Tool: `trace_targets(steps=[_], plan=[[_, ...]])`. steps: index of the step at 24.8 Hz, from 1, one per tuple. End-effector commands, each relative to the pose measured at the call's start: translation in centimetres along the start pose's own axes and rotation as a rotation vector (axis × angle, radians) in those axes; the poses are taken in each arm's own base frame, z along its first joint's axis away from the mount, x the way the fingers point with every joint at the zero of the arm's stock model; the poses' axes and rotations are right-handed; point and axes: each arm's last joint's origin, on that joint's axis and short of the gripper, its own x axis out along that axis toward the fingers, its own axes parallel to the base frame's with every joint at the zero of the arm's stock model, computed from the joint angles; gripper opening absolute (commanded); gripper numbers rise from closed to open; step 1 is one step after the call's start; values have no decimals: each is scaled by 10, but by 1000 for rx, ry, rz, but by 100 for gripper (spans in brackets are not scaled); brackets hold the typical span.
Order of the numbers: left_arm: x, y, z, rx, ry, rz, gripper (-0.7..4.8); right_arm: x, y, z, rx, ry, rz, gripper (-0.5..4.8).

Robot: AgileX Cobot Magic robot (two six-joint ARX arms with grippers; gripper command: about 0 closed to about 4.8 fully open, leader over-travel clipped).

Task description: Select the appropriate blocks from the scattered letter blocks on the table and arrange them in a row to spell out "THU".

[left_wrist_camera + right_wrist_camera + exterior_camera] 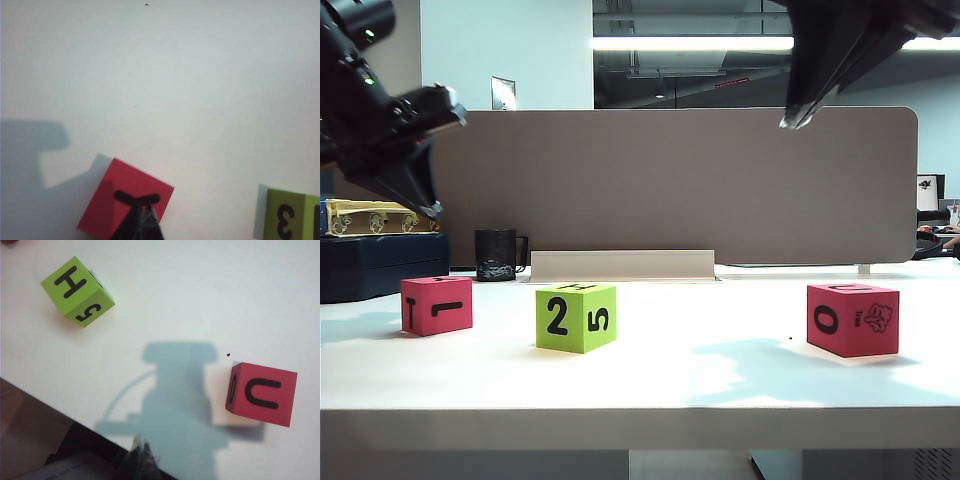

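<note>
Three letter blocks stand on the white table (720, 370). At the left sits a pinkish-red block with a T (437, 304) (125, 200). A lime green block (576, 316) (77, 290) (292, 217), H on top, sits left of centre. The pinkish-red U block (853, 317) (261, 392) stands at the right. My left gripper (428, 208) (142, 220) hangs shut and empty above the T block. My right gripper (798, 118) (141, 450) is shut and empty, high over the space between the green block and the U block.
A brown-grey divider panel (670, 190) stands along the back of the table, with a pale metal foot (620, 265) before it. A black mug (496, 254) sits at the back left beside a dark blue box (380, 265). The table's front edge runs near the blocks.
</note>
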Motion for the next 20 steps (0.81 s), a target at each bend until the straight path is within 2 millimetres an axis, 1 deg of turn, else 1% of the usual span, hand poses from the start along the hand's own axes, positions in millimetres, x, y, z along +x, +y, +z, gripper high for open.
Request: trace_targets(steps=[1,4,12,20], plan=[[12,-4,1,28,33,-10,-5,3,4,7,-11,-50,14,-5],[20,-6,-1,35,63,-10,-5,7,8,8,-23,-54,25,-5],[29,-4,-3,48,73,7,-5,16,16,9,-43,-42,38,-5],[47,1,-9,39,118,6,-5,17,16,9,-43,-38,39,-5]])
